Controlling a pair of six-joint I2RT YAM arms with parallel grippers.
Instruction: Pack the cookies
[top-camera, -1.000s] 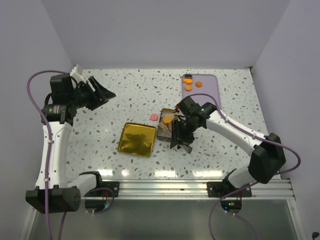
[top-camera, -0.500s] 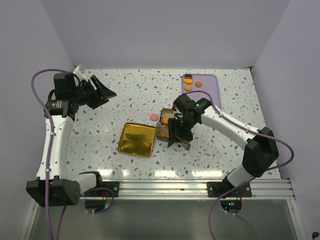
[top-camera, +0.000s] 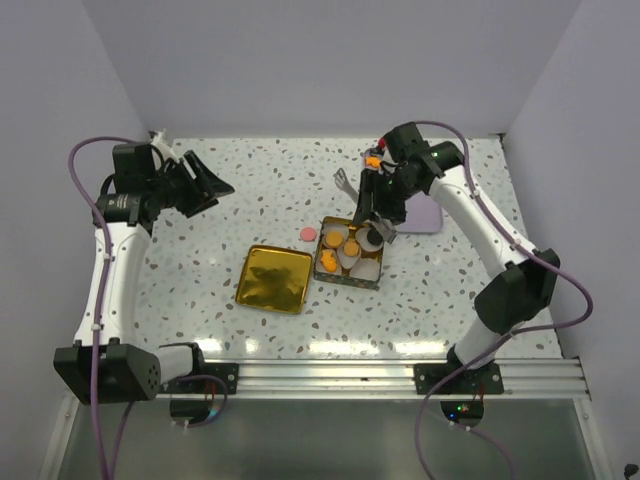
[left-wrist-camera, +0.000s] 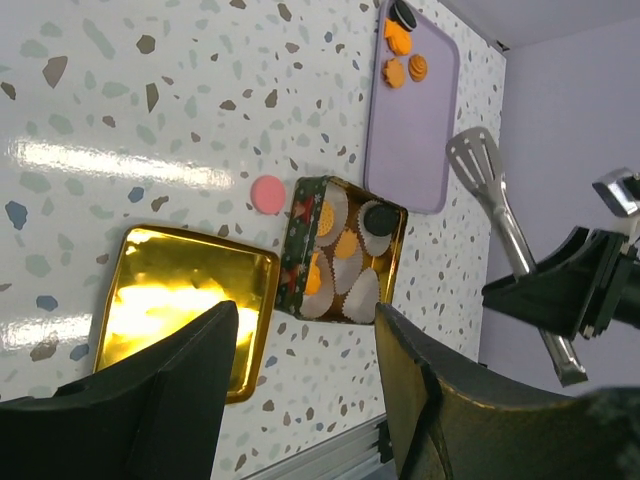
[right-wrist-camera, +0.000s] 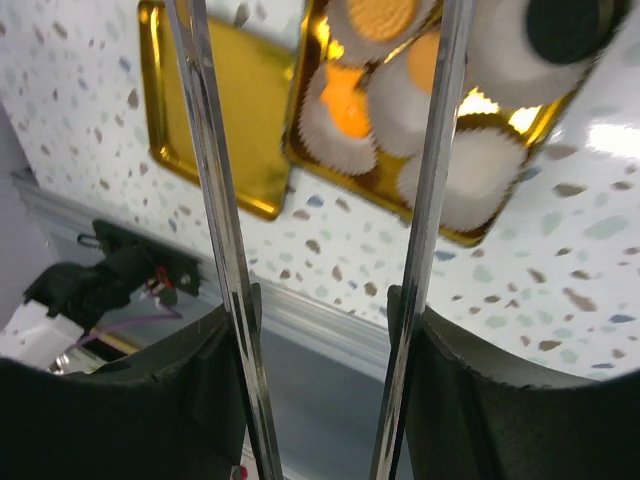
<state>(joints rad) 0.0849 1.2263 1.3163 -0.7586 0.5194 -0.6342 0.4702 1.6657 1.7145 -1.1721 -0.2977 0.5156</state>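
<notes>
The open tin (top-camera: 322, 262) holds white paper cups with orange cookies (top-camera: 331, 264) and one black cookie (top-camera: 372, 240). A pink cookie (top-camera: 309, 234) lies on the table just left of the tin. More orange cookies (top-camera: 373, 160) lie on the purple tray (top-camera: 428, 214). My right gripper (top-camera: 380, 195) is shut on metal tongs (top-camera: 344, 181) and holds them above the tin's far right corner. The tong arms (right-wrist-camera: 215, 200) are spread and empty over the tin (right-wrist-camera: 440, 225). My left gripper (top-camera: 215, 187) is open and empty, raised at the far left.
The square gold lid (top-camera: 274, 278) lies flat left of the tin. In the left wrist view I see the lid (left-wrist-camera: 180, 300), the tin (left-wrist-camera: 295, 270), the pink cookie (left-wrist-camera: 267, 193) and the tray (left-wrist-camera: 415, 150) with orange cookies (left-wrist-camera: 417, 67) and a black one (left-wrist-camera: 403, 14).
My right arm has lifted the tongs off the tin and swung up and back toward the purple tray, uncovering the tin. The left arm has barely moved.
</notes>
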